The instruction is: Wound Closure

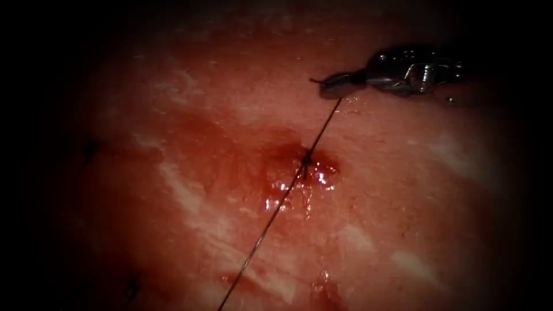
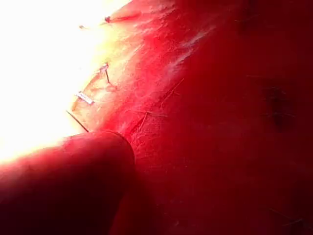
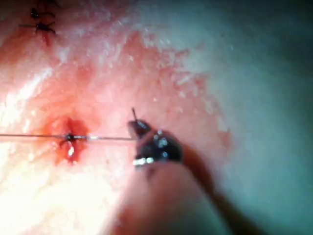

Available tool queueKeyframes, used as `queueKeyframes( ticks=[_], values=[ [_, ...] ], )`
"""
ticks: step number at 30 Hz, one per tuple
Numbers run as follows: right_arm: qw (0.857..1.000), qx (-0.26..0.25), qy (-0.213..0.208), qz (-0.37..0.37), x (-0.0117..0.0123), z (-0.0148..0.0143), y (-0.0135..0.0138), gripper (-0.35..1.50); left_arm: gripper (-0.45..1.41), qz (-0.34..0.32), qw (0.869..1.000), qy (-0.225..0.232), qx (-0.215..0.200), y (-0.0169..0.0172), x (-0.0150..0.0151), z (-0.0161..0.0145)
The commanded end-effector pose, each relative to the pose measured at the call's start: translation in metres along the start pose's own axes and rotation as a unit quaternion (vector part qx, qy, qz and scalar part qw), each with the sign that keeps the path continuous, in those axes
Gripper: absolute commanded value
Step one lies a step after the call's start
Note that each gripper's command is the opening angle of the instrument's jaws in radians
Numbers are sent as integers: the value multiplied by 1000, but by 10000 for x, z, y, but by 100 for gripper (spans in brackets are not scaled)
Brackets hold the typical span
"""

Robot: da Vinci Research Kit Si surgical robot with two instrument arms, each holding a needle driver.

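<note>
Dark thin thread (image 1: 288, 193) held taut, clamped in closed steel right tool (image 1: 337, 85), up-right of wet red knot site (image 1: 308, 158) on pink tissue (image 1: 403, 219). Needle unseen. Tension best kept steady, in line with thread.

The endoscope looks down from above and in front at the tissue (image 1: 190, 144). The right wrist camera looks along its shaft, very close; both share the knot (image 1: 307, 155) and thread (image 1: 271, 216).

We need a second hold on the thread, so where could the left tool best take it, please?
Probably the bare taut thread below-left of the knot, approached from the left, jaws across the strand; the right tool already grips its upper end.
</note>
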Motion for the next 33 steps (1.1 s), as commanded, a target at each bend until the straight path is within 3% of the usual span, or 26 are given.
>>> queueKeyframes(
  ticks=[1,5,7,9,10,11,14,17,22,26,27,33],
  values=[
    [1000,0,0,-1,-5,9,-4,-35,-45,0,1000,3,-2,9,8,5],
    [1000,26,10,7,-5,17,-18,-35,-45,-14,1000,9,-2,-6,5,-2],
    [999,23,22,15,-2,18,-26,-35,-45,-31,999,21,20,-29,4,-12],
    [998,31,45,20,6,12,-39,-35,-45,-50,997,34,53,-74,-1,-28],
    [998,31,55,23,8,10,-42,-20,-45,-53,996,37,67,-91,-3,-33],
    [997,32,68,27,11,5,-46,15,-45,-64,994,43,83,-114,-7,-40],
    [994,35,94,35,18,-7,-53,93,-45,-79,988,53,118,-167,-18,-56],
    [993,35,114,-1,19,-25,-57,116,-45,-101,981,61,153,-230,-35,-74],
    [991,11,136,7,8,-60,-58,133,-45,-128,971,76,185,-308,-53,-92],
    [990,-19,137,20,-8,-83,-61,135,-45,-133,968,81,196,-356,-58,-89],
    [989,-34,139,23,-16,-86,-69,135,-45,-136,968,88,194,-378,-58,-79],
    [989,-27,143,14,-26,-73,-101,123,-45,-134,967,102,192,-426,-57,-33]
  ],
)
